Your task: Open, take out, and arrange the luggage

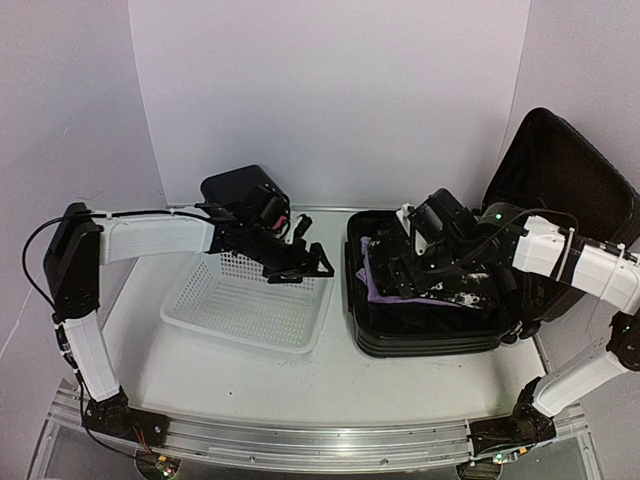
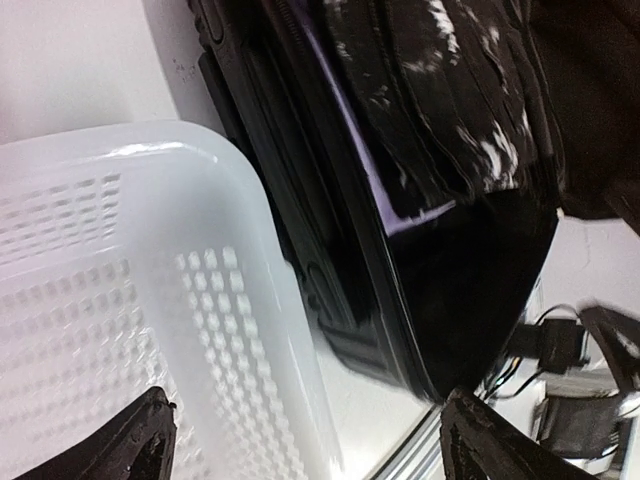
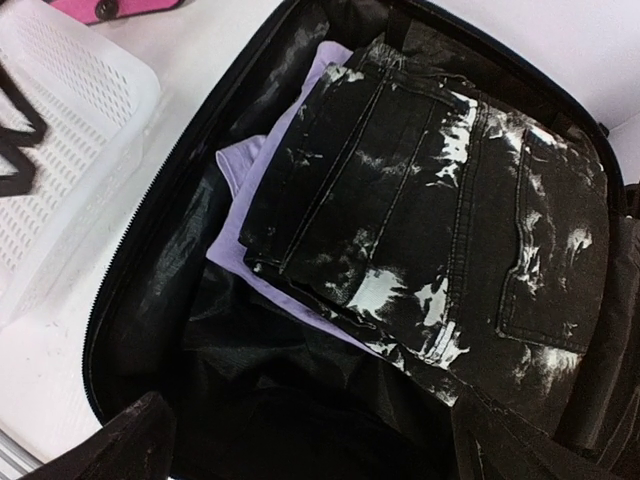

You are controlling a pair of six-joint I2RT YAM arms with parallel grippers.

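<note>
White tabletop (image 1: 330, 385), and the luggage (image 1: 570, 180) lies open at right, right gripper (image 1: 416, 280) spread wide over the bleached black jeans (image 3: 440, 220) inside, left gripper (image 1: 308, 266) gaping empty above the white mesh basket (image 1: 240, 310).

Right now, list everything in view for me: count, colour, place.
luggage: one, black, lying open on the right of the table, lid raised
jeans: one folded pair, black splashed with white, on top inside the luggage
garment: one, lilac, under the jeans
basket: one, white mesh, left of the luggage
drawer box: one, black with pink front, behind the basket
table: one, white, under all of it
left hand: one, black, open, over the basket's far right corner
right hand: one, black, open, above the clothes in the luggage
</note>
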